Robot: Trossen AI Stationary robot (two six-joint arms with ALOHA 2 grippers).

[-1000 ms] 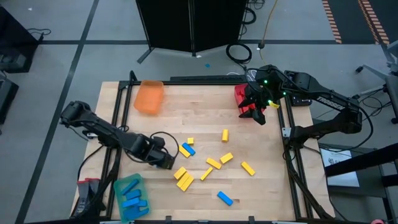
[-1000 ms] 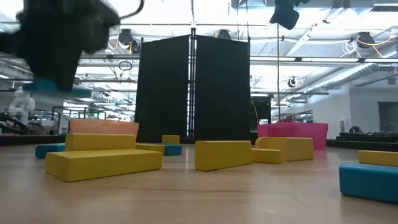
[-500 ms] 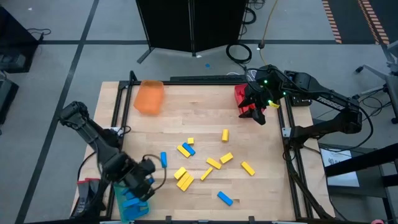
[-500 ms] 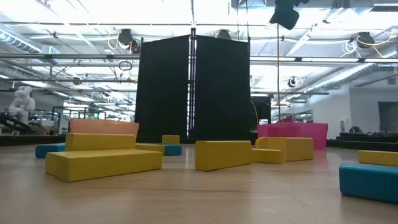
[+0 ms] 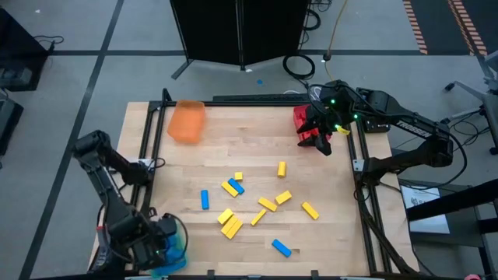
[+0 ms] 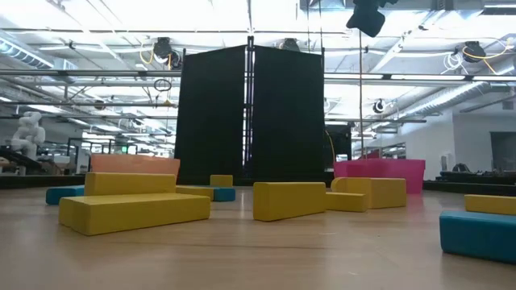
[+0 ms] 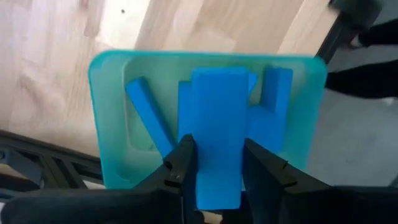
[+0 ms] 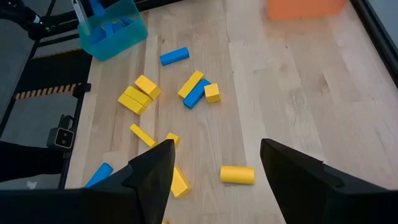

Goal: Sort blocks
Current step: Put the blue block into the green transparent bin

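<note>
On the wooden table (image 5: 233, 148), an orange tray (image 5: 187, 121) sits near the far left corner, a red tray (image 5: 303, 120) at the far right edge and a green tray (image 7: 112, 124) at the near left corner. Above the green tray hangs the left gripper (image 7: 214, 163), its fingers (image 7: 181, 163) clenched on a blue block (image 7: 216, 143) held over other blue blocks (image 7: 149, 118) already lying inside. At the red tray the right gripper (image 5: 320, 138) hovers with its fingers (image 8: 152, 171) spread apart and nothing between them. Scattered over the middle of the table lie yellow blocks (image 5: 230, 224), several clustered and touching. Three loose blue bricks are among them: one (image 5: 205, 200) lies alone toward the left, one (image 5: 236, 186) rests against a yellow piece, and one (image 5: 281, 248) lies near the front edge.
</note>
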